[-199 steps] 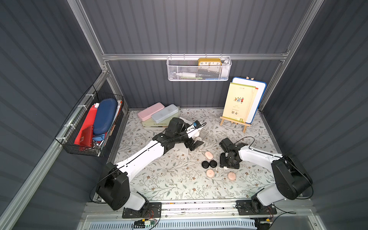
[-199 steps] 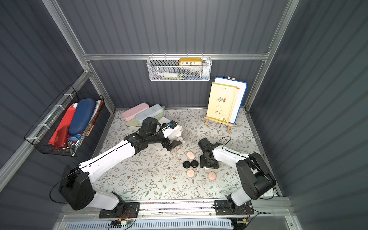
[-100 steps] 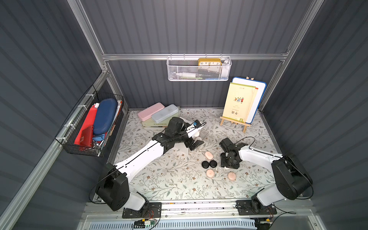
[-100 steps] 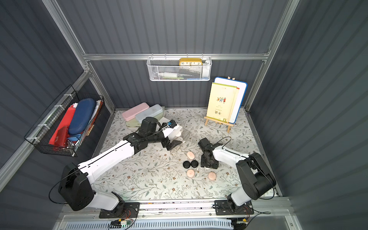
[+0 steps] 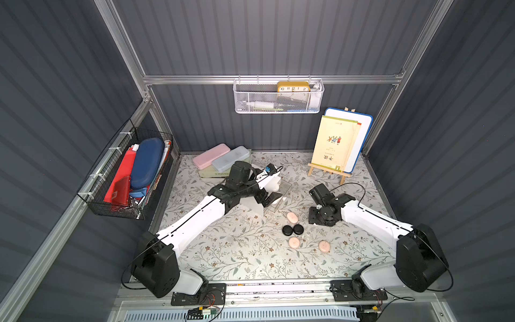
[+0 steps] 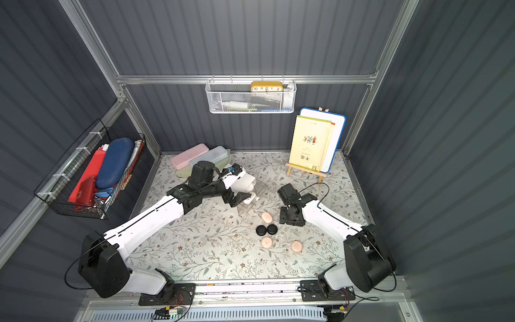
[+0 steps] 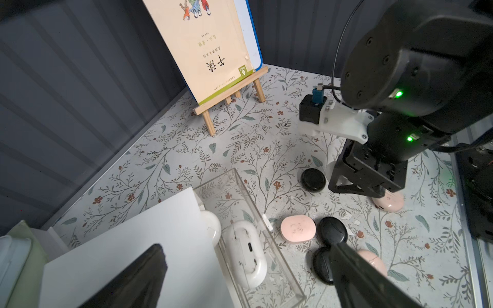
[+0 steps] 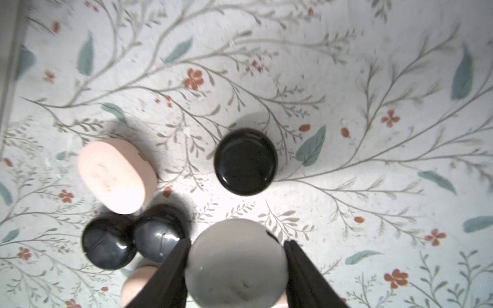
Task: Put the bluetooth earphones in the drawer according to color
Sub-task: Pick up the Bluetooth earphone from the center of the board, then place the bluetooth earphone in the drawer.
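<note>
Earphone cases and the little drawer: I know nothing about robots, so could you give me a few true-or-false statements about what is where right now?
1. The pulled-out clear drawer holds white cases. True.
2. The right gripper is empty. False: its fingers are closed on a white case, lifted above the table.
3. Three black cases lie on the table. True.
4. The pink cases are in the drawer. False: three pink cases lie on the table.
5. The left gripper is shut. False: it is open, above the white cabinet.
</note>
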### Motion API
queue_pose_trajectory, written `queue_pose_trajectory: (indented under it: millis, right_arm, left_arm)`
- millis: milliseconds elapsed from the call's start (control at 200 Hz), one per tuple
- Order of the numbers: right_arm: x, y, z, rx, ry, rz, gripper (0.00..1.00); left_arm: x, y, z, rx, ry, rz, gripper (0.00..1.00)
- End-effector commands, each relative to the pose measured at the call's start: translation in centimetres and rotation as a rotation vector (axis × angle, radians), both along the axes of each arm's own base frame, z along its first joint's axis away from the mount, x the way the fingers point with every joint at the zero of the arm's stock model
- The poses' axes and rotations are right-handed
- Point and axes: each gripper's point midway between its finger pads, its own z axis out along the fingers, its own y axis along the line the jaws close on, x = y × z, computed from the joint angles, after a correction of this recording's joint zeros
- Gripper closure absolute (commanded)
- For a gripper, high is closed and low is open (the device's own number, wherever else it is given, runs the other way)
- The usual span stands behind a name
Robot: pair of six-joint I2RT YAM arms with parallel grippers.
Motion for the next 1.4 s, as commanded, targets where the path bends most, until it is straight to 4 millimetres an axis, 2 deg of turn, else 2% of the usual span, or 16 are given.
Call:
queue_pose_trajectory:
  millis: [0,135,315,535,746,976,1206,1396]
  right_arm:
    - [1.3,0.2,2.7,-0.010,-0.066,0.034,1.00]
    - [3.6,1.6,5.8,0.032,-0.159,0.066,1.00]
    - [6.6,4.2,10.1,0.089,-0.285,0.132,1.00]
    - [9.3,7.4,13.0,0.139,-0.355,0.225,1.00]
    - [10.5,10.7,13.6,0.176,-0.363,0.312,1.00]
    - [10.6,13.8,13.1,0.214,-0.356,0.402,1.00]
    - [10.8,14.8,12.1,0.223,-0.337,0.424,1.00]
    - [10.7,15.4,10.9,0.230,-0.303,0.429,1.00]
  left_arm:
    - [0.6,1.4,3.0,-0.051,-0.028,0.029,0.01]
    - [1.9,3.0,3.5,-0.053,-0.034,0.075,0.01]
    - [2.4,4.0,3.5,-0.051,-0.039,0.101,0.01]
    - [3.0,4.5,3.1,-0.033,-0.034,0.125,0.00]
    - [3.7,5.5,2.3,-0.010,-0.030,0.164,0.01]
    - [3.9,6.0,1.8,-0.007,-0.027,0.168,0.01]
    - [3.2,6.0,0.3,0.015,-0.012,0.143,0.01]
    - [3.0,6.0,0.1,0.016,-0.011,0.135,0.00]
